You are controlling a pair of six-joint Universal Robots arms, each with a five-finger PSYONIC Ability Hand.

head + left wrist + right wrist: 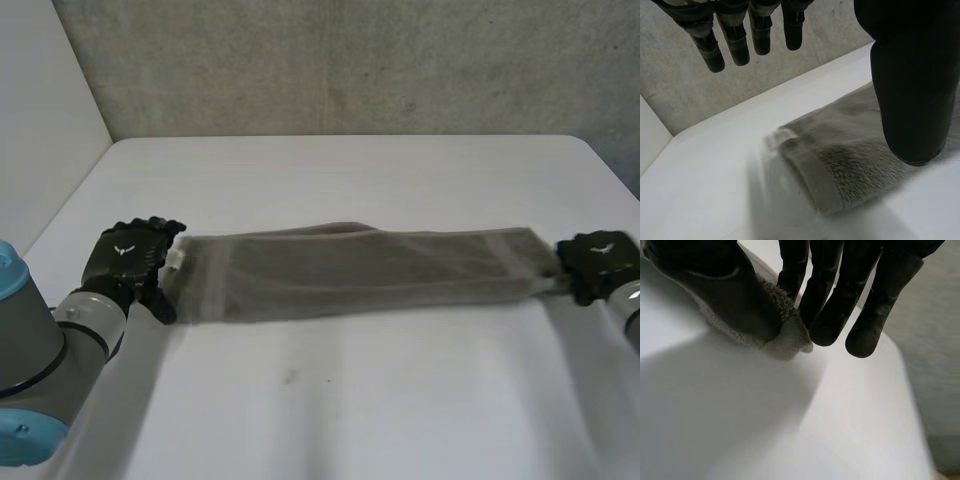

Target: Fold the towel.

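You had the towel [360, 275] lying as a long narrow band across the table [340, 400], by the look of it already doubled lengthwise. Your left hand [125, 260] sat at the towel's left end, spread. Its fingers [735, 45] were straight and clear above the cloth, its thumb [912, 100] was low over it, and it gripped nothing. Your right hand [600, 262] was at the towel's right end, pinching that corner. I judged sliding the towel to the right to be the step in hand. The next move called for the left hand to stay open while the right drew the towel along to the right.
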